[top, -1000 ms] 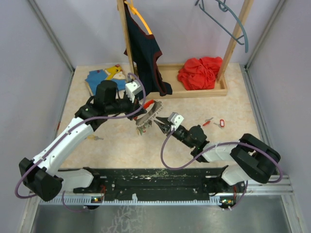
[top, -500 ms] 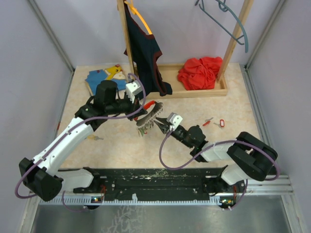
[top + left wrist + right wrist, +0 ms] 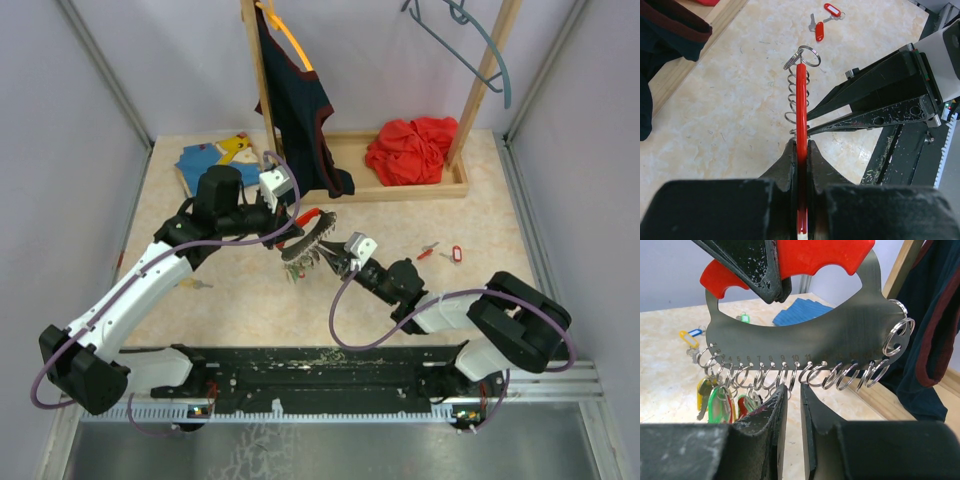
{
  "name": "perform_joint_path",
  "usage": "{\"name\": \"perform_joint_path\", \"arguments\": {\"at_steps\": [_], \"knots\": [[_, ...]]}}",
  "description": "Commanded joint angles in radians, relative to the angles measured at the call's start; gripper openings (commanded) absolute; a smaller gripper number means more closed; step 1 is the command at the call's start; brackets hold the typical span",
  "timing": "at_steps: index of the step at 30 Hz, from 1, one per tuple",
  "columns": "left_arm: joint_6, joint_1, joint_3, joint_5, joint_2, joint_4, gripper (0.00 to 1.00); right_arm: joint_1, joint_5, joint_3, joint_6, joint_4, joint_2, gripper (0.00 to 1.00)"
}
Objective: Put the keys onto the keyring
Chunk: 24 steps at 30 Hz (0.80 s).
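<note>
My left gripper (image 3: 801, 145) is shut on the red handle (image 3: 801, 95) of the keyring holder (image 3: 305, 238), a grey plate with a row of split rings (image 3: 805, 374), held above the table. Several keys with green, red and yellow tags (image 3: 722, 400) hang from its leftmost rings. My right gripper (image 3: 794, 387) sits just under the middle rings, jaws a narrow gap apart. One ring's lower edge hangs at its fingertips (image 3: 810, 131), and nothing shows gripped. Loose red-tagged keys (image 3: 445, 252) lie on the table to the right. Another key (image 3: 197, 284) lies to the left.
A wooden rack at the back holds a dark shirt (image 3: 300, 100) and a teal hanger (image 3: 470, 40). Red cloth (image 3: 410, 148) lies in its base tray. A blue and yellow cloth lies at the back left. A black rail (image 3: 330, 365) runs along the near edge.
My right gripper has stayed in place, and its jaws have narrowed slightly. The left arm and holder have barely moved.
</note>
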<state>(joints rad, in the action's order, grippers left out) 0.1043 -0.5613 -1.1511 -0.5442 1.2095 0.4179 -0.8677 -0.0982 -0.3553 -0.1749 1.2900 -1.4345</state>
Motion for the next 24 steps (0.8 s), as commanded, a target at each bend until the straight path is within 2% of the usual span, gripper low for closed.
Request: {"name": "perform_joint_path", "arguments": {"at_steps": [1, 13, 17, 19, 24], "knots": [[-0.004, -0.009, 0.002, -0.033, -0.022, -0.061, 0.0, -0.01, 0.003, -0.041, 0.0, 0.067, -0.007, 0.17], [-0.016, -0.012, 0.001, -0.032, -0.022, -0.065, 0.0, -0.011, 0.018, -0.045, 0.002, 0.069, -0.006, 0.11], [-0.032, -0.012, -0.002, -0.025, -0.02, -0.065, 0.0, -0.012, 0.021, -0.043, 0.005, 0.067, 0.0, 0.06], [-0.052, -0.012, -0.005, -0.013, -0.019, -0.066, 0.0, -0.011, 0.023, -0.041, 0.004, 0.06, 0.003, 0.0], [-0.116, -0.012, -0.005, 0.025, -0.019, -0.07, 0.0, -0.012, 0.042, -0.015, 0.002, 0.107, 0.004, 0.0]]}}
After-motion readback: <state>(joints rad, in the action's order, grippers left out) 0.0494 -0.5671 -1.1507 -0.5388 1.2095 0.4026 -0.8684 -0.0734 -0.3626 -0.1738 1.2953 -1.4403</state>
